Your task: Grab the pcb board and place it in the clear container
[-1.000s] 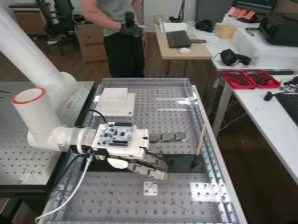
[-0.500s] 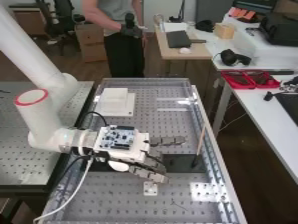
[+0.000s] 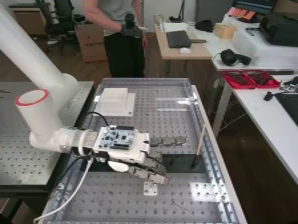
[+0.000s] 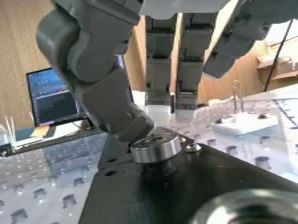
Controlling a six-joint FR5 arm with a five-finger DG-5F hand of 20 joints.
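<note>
Over the last second the hand [image 3: 167, 141] moved only very slightly over the black plate [image 3: 186, 162], the board [image 3: 118, 137] riding with it; between the last two pictures it has barely moved. That looks like a small adjustment of aim rather than a grab. The hand is wide, its fingers [image 4: 158, 65] straight above the plate, the thumb [image 4: 116, 100] bent in near the metal disc [image 4: 156, 149] on the plate; whether they touch I cannot tell. Nothing is gripped. The board sits on the hand's back, over the plate's end nearest the arm, and seems part of the rig; I cannot tell whether it is the one to grab. Nor can I tell which thing is the clear container, so the pick is likely still to be made.
</note>
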